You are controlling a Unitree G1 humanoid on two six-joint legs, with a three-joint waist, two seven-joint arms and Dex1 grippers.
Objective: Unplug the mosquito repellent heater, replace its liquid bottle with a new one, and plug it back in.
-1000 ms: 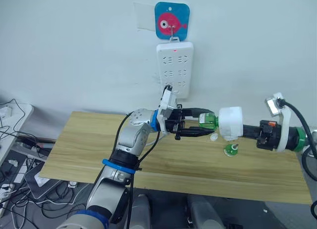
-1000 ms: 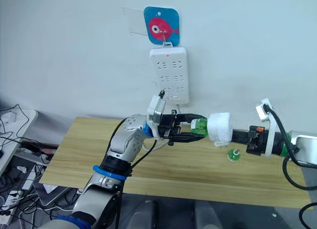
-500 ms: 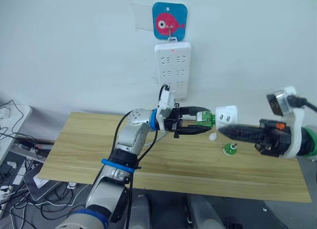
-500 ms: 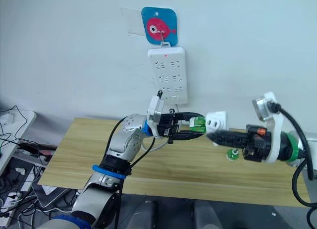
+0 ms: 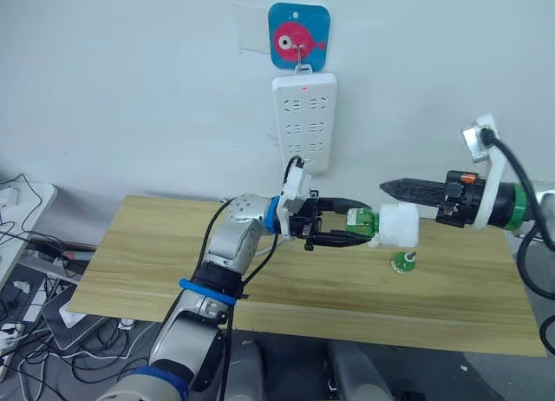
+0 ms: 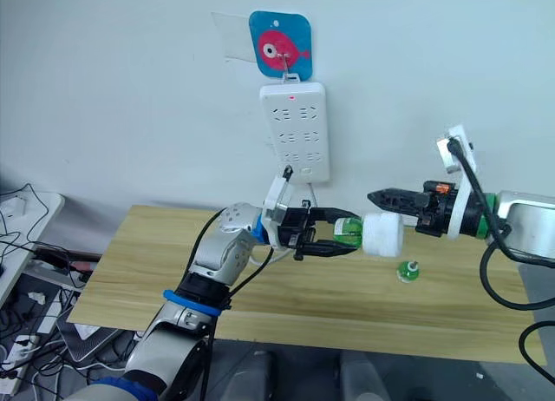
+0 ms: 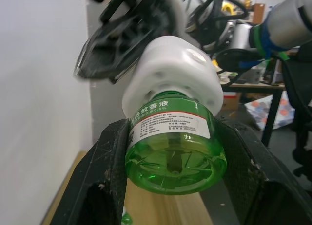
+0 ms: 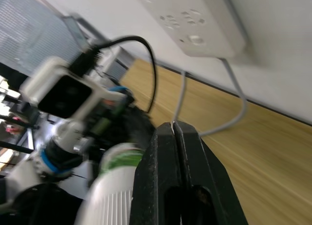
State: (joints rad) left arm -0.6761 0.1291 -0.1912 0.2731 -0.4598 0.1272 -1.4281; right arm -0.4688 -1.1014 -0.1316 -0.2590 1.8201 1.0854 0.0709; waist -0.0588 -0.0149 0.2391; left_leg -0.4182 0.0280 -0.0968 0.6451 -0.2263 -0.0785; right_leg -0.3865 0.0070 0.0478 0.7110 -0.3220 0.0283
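Note:
My left gripper [image 5: 364, 223] is shut on a green liquid bottle [image 7: 174, 149], held on its side above the wooden table [image 5: 156, 262]. The white mosquito repellent heater [image 5: 398, 225] sits on the bottle's neck, pointing toward my right arm. Just above the heater, my right gripper [image 5: 388, 188] is shut with nothing between its fingers [image 8: 168, 176] and does not touch the heater. In the right wrist view the heater [image 8: 109, 198] lies to the left of those fingers.
A white power strip [image 5: 304, 119] hangs on the wall under a blue fish hook [image 5: 298, 39], its cable dropping behind my left arm. A small green item with a white tip [image 5: 403, 261] stands on the table below the heater.
My right gripper has come off the heater, risen above it and shut empty. The heater now sits on the bottle in my left gripper, which has shifted slightly lower.

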